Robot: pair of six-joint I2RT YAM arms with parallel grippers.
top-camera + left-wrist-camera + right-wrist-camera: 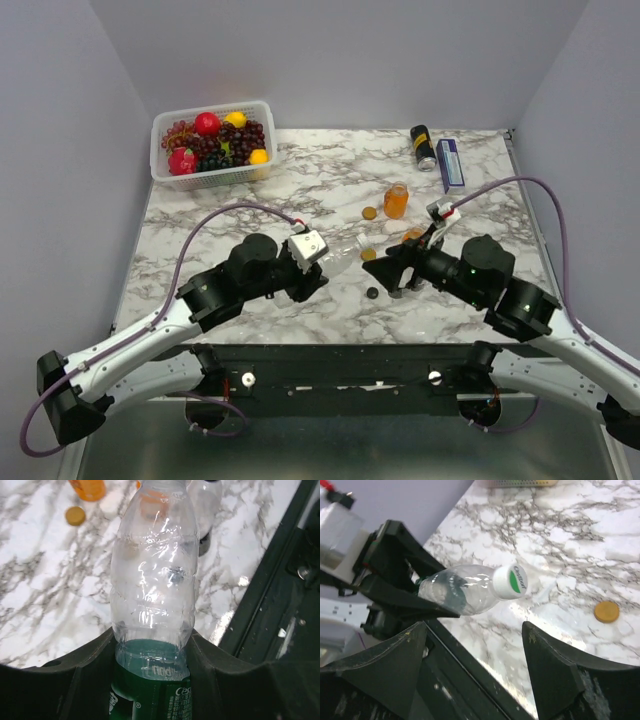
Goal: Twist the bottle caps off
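- The left gripper (152, 642) is clamped around the middle of a clear bottle (152, 570), just above its green label; the bottle lies level, off the table (480, 215), its neck pointing toward 3 o'clock.
- The right gripper (474, 630) faces that neck from the 3 o'clock side, its fingers (550, 665) spread wide with nothing between them and not touching the bottle.
- A white cap with a green centre (511, 581) sits on the clear bottle's neck.
- A dark cap (372, 293) lies loose on the table at 6 o'clock from the bottle's neck, just beside the right gripper.
- An orange cap (368, 254) lies flat just past the neck; a second orange cap (369, 213) lies farther on at 12 o'clock.
- An orange bottle (397, 200) stands upright beside that second cap.
- A black can (422, 147) and a blue box (450, 165) lie at the table's 1 o'clock corner.
- A white basket (165, 172) of fruit stands at 11 o'clock.
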